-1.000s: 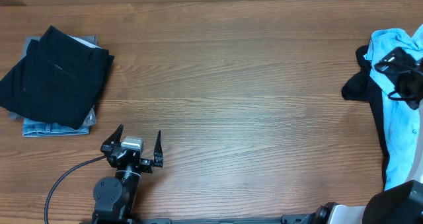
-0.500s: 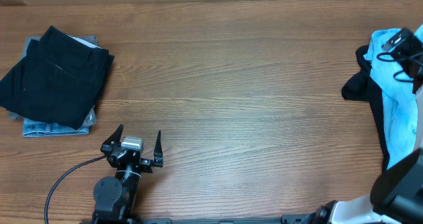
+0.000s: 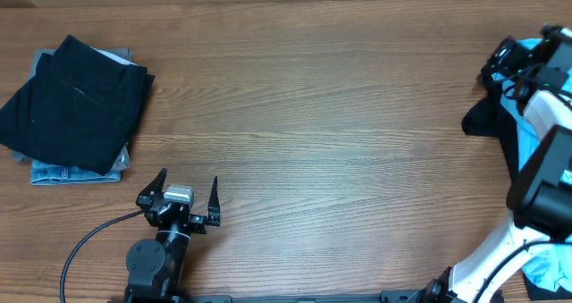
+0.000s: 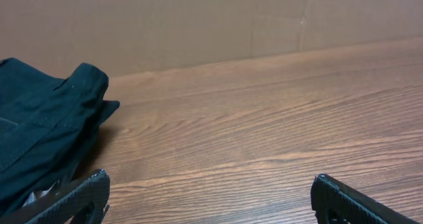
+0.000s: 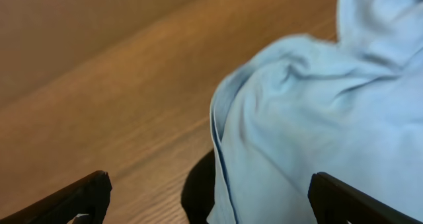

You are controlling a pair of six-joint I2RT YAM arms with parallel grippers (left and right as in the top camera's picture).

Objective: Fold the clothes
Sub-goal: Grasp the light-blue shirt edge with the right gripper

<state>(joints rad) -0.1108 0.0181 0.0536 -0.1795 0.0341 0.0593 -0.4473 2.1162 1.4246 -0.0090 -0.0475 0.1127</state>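
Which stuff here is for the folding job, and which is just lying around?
For the job:
light blue T-shirt, crumpled
black cloth next to it
right tool, open at the shirt

Just lying about:
folded dark pile, looks already folded
left tool, open and empty
black cable

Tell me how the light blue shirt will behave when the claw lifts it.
The light blue shirt lies crumpled in soft folds, so it will probably hang limp. It looks thin, likely light. Pushed, it would probably bunch up, not slide.
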